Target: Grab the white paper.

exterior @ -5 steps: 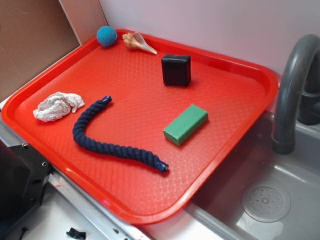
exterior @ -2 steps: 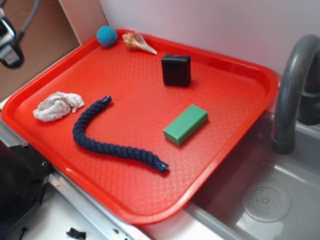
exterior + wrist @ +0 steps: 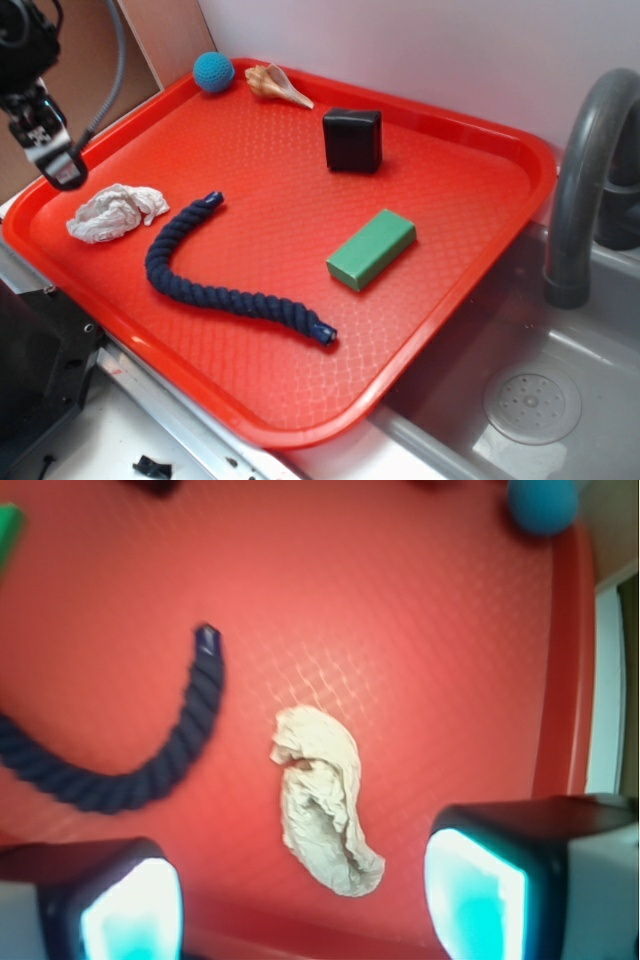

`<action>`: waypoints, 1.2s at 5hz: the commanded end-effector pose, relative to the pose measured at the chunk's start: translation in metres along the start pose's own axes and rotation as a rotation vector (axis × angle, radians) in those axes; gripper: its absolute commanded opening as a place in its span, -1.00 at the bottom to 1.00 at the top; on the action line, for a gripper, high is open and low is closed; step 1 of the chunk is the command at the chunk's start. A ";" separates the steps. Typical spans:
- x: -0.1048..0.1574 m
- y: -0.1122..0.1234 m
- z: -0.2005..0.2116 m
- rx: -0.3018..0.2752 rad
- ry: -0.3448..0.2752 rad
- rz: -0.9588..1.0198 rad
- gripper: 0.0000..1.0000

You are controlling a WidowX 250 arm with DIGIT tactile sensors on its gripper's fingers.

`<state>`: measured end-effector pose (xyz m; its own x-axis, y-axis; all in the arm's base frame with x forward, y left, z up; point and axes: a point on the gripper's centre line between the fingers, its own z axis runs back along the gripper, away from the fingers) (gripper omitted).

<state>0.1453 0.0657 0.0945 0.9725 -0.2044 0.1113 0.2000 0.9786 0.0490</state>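
The white paper (image 3: 115, 211), a crumpled wrinkled wad, lies on the red tray (image 3: 470, 170) near its left edge. In the wrist view the white paper (image 3: 323, 797) sits on the tray floor between and just ahead of my two fingers. My gripper (image 3: 58, 172) hangs above the tray's left rim, up and to the left of the wad, clear of it. In the wrist view my gripper (image 3: 300, 905) is open with nothing held.
A dark blue rope (image 3: 215, 276) curves just right of the paper, also the rope (image 3: 120, 750). A green block (image 3: 371, 248), black box (image 3: 352, 139), blue ball (image 3: 213, 72) and seashell (image 3: 279, 85) share the tray. A grey faucet (image 3: 583, 170) and sink (image 3: 530, 400) lie right.
My arm has come into view from the upper left and dropped down toward the tray's left edge, closer to the paper. Nothing on the tray has moved.
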 end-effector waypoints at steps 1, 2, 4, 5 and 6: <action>-0.003 0.011 -0.042 0.021 0.069 0.033 1.00; -0.007 0.015 -0.062 0.027 0.121 0.040 1.00; -0.003 0.001 -0.077 0.022 0.141 0.009 1.00; -0.001 -0.001 -0.076 0.041 0.133 0.007 -1.00; 0.003 0.001 -0.072 0.057 0.130 0.030 -1.00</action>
<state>0.1478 0.0666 0.0171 0.9870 -0.1497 -0.0585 0.1545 0.9841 0.0878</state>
